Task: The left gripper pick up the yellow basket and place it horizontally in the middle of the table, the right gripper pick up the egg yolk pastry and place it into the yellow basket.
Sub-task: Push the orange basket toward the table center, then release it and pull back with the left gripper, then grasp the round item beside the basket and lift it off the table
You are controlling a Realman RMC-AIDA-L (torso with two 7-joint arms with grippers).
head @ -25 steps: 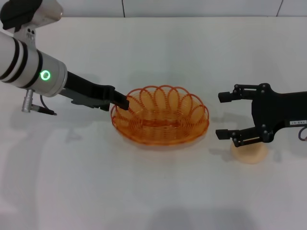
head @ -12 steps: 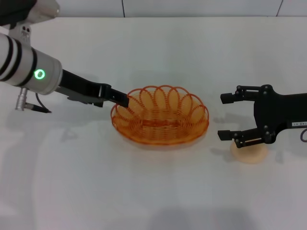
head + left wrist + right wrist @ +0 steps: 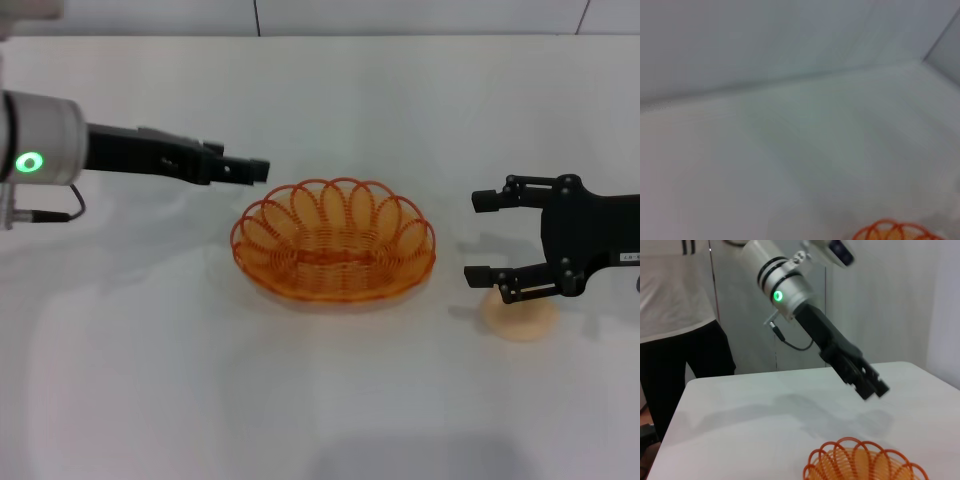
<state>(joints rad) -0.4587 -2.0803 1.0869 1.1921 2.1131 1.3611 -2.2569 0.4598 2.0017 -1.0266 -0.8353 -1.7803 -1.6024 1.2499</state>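
The yellow basket point(image 3: 335, 252) sits lengthwise across the middle of the white table point(image 3: 320, 400); its rim also shows in the left wrist view point(image 3: 895, 231) and the right wrist view point(image 3: 865, 462). My left gripper point(image 3: 255, 170) hangs above and behind the basket's left end, apart from it and holding nothing; it also shows in the right wrist view point(image 3: 874, 388) with its fingers slightly apart. My right gripper point(image 3: 482, 238) is open, right of the basket. The egg yolk pastry point(image 3: 520, 318) lies on the table just under its lower finger, partly hidden by it.
A person in a white shirt and black trousers point(image 3: 675, 305) stands beyond the table's far edge in the right wrist view. A grey wall runs behind the table point(image 3: 400, 15).
My left gripper has let go of the basket's left rim and moved up and back, away from it. The basket stays put. My right gripper has drifted slightly right.
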